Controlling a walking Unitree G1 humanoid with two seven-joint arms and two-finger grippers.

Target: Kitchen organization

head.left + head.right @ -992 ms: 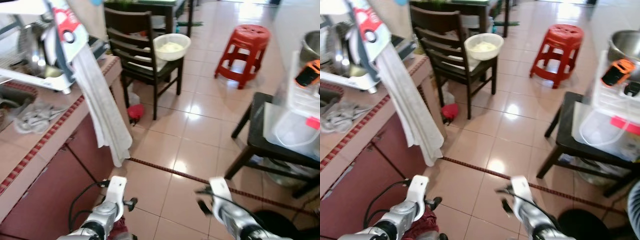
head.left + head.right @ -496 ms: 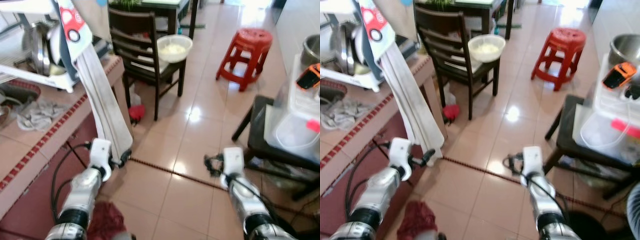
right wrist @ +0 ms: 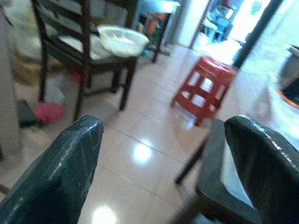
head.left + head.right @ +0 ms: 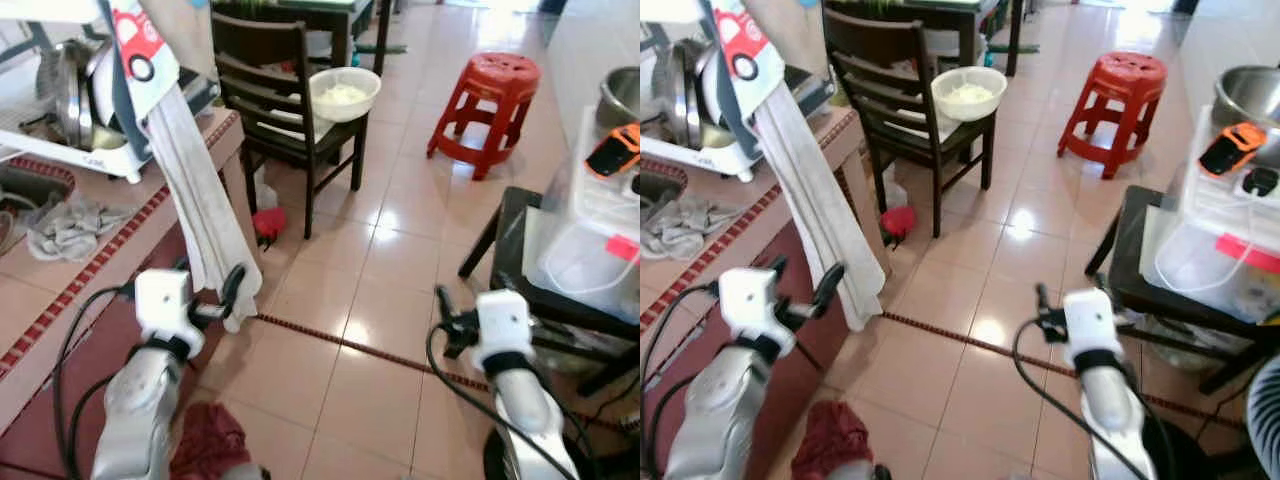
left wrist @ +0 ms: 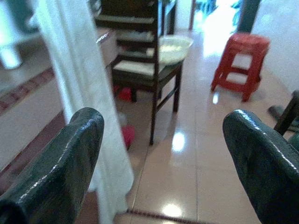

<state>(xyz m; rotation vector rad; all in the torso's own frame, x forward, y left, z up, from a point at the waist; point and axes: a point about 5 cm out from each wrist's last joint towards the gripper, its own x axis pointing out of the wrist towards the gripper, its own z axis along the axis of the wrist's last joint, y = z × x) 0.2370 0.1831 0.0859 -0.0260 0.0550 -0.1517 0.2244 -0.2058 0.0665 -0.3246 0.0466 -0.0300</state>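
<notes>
A long white towel (image 4: 205,215) hangs from the dish rack (image 4: 90,150) down the front of the tiled counter (image 4: 60,300). My left gripper (image 4: 805,270) is raised beside the towel's lower end, fingers wide apart and empty; one black finger (image 4: 233,282) lies close against the cloth. A grey rag (image 4: 65,222) lies crumpled on the counter by the sink. My right gripper (image 3: 163,154) is open and empty, held over the floor tiles near the dark low table (image 4: 520,260); its white wrist block (image 4: 500,318) shows in the head view.
A dark wooden chair (image 4: 280,110) carries a white bowl (image 4: 344,92). To the right of it stands a red plastic stool (image 4: 497,90). Clear plastic containers (image 4: 590,260) sit on the low table. A red cloth (image 4: 210,450) lies on the floor by the counter.
Both arms have risen from the bottom of the view. The left gripper came up to the towel's lower end; the right one rose beside the low table. The camera shifted slightly.
</notes>
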